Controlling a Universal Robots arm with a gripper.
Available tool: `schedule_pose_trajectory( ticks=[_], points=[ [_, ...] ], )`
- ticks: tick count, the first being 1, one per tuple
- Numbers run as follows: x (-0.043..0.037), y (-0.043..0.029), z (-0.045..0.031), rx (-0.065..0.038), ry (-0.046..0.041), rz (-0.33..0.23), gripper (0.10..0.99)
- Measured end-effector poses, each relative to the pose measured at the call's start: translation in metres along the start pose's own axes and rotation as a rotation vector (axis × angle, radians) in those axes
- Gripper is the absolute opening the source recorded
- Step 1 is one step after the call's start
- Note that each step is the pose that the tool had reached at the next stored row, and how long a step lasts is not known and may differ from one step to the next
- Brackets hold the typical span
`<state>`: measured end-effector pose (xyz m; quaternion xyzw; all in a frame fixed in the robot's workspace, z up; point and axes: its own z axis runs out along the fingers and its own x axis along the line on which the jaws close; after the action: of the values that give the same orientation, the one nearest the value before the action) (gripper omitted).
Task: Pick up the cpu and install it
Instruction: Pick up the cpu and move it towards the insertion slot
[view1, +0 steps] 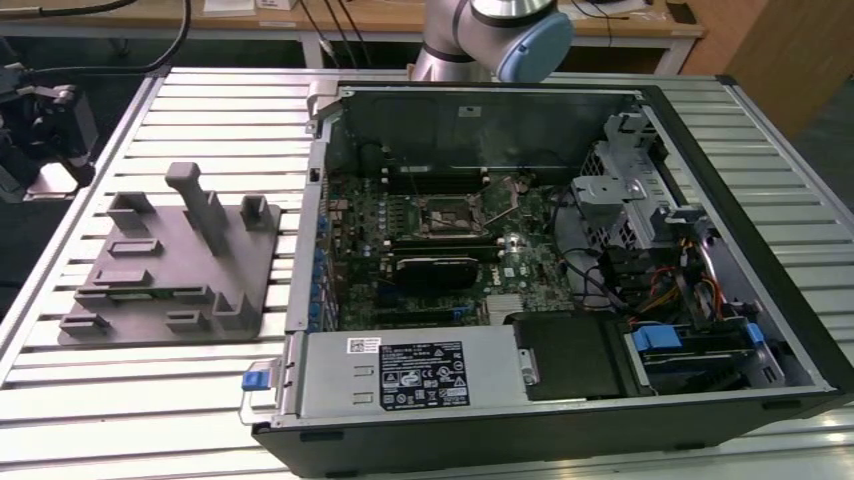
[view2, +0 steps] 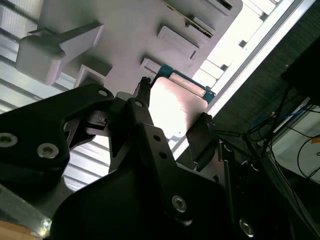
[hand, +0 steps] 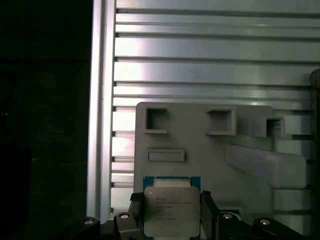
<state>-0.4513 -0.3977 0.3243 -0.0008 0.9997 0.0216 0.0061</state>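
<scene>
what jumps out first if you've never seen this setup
The open computer case, its motherboard bare, takes up the exterior view's middle and right, with a grey tray of upright posts at that view's left. In the first wrist view the silvery cpu sits pinched between the black fingers.

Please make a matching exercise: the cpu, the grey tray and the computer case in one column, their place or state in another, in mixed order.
1. cpu
2. grey tray
3. computer case

a. lies open, side panel off
b. gripped in the claw
c. on the slatted table, at the exterior view's left

Pairs: 1-b, 2-c, 3-a.
</scene>
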Motion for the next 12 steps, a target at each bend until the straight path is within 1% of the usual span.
schedule_pose_trajectory(
  ticks=[12],
  points=[
    [-0.0002,0.0008,-0.0199,0.000,-0.0008,0.000,0.541]
  ],
)
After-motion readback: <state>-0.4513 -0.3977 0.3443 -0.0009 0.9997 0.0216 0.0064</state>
